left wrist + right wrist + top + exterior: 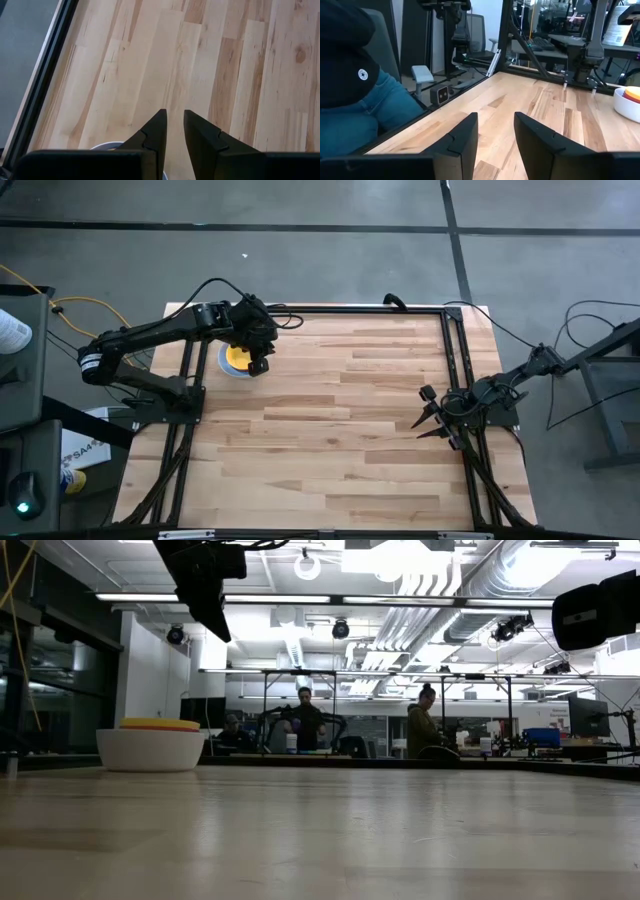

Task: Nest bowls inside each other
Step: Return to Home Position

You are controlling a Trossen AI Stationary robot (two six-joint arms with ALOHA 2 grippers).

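My left gripper (175, 112) hangs empty, fingers (152, 135) slightly parted, above the white bowl (150, 750) holding the yellow bowl (160, 724), clear for homing I reckon, while the right gripper (495, 116) waits spread at the table's (330, 430) right edge.

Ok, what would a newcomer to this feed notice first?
The nested stack stands out: a white round plastic bowl with a yellow plastic bowl showing at its top, near the left edge of the wooden table. The left gripper hangs above it, fingers apart and empty. The right gripper waits at the table's right edge, fingers open.
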